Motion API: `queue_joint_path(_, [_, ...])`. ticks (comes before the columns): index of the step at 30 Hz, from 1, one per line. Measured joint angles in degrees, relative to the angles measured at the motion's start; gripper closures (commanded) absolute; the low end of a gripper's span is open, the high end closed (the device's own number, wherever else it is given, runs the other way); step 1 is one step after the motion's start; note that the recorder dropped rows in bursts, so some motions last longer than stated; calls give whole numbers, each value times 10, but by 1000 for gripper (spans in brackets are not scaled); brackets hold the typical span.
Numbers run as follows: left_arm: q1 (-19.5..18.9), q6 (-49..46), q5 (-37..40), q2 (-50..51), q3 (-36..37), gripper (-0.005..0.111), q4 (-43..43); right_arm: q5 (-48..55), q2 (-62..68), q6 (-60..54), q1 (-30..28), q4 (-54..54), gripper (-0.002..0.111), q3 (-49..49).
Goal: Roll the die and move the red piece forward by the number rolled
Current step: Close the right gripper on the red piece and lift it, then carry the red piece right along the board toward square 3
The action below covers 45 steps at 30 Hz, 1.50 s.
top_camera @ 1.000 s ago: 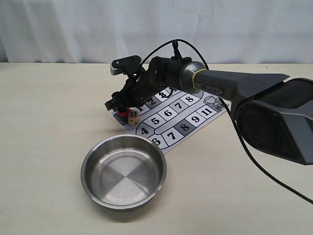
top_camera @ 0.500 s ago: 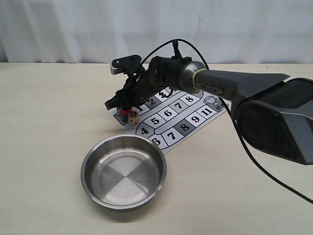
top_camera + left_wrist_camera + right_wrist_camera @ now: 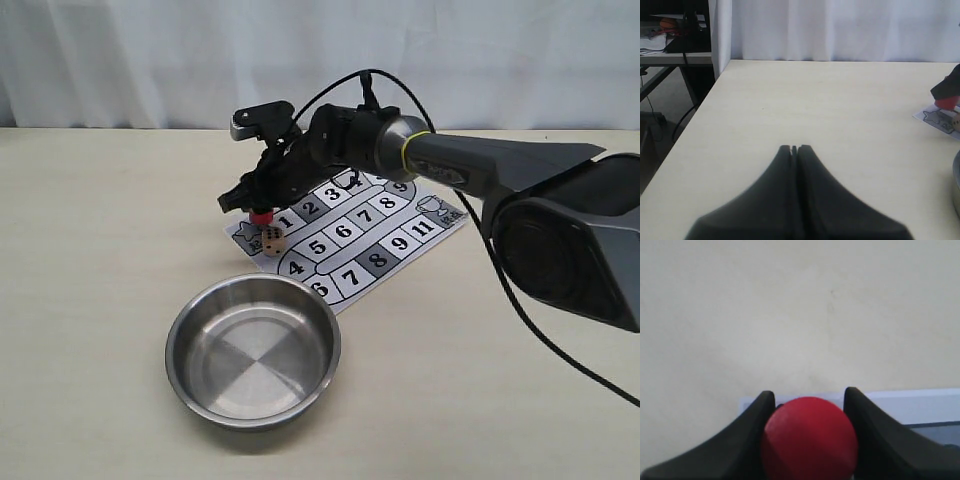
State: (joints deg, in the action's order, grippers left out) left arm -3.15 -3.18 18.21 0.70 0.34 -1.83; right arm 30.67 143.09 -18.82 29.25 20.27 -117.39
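The red piece hangs just above the near-left corner of the numbered game board, with my right gripper shut on it. In the right wrist view the red piece fills the gap between both black fingers of the right gripper. The die, a pale cube with black pips, rests on the board right beside and below the piece. My left gripper is shut and holds nothing, over bare table far to the left; from there the red piece shows at the right edge.
A steel bowl stands on the table in front of the board, close to its near edge. The right arm's black cable loops above the board. A white curtain backs the table.
The right gripper's fingers have closed on the red piece and lifted it a little, up and slightly right. The die and bowl have not moved.
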Motion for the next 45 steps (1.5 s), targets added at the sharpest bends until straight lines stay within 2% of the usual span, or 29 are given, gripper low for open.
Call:
queue_joint_path(8, [0,0,0,0,0,107,0,2,-8,0,-30,0,104,-3])
queue_joint_path(22, [0,0,0,0,0,107,0,39,12,-17,-30,0,104,-4])
queue_joint_path(32, [0,0,0,0,0,107,0,31,5,-17,-32,1,104,-4])
queue_joint_path(45, [0,0,0,0,0,107,0,1,-1,-17,-62,1,104,-4])
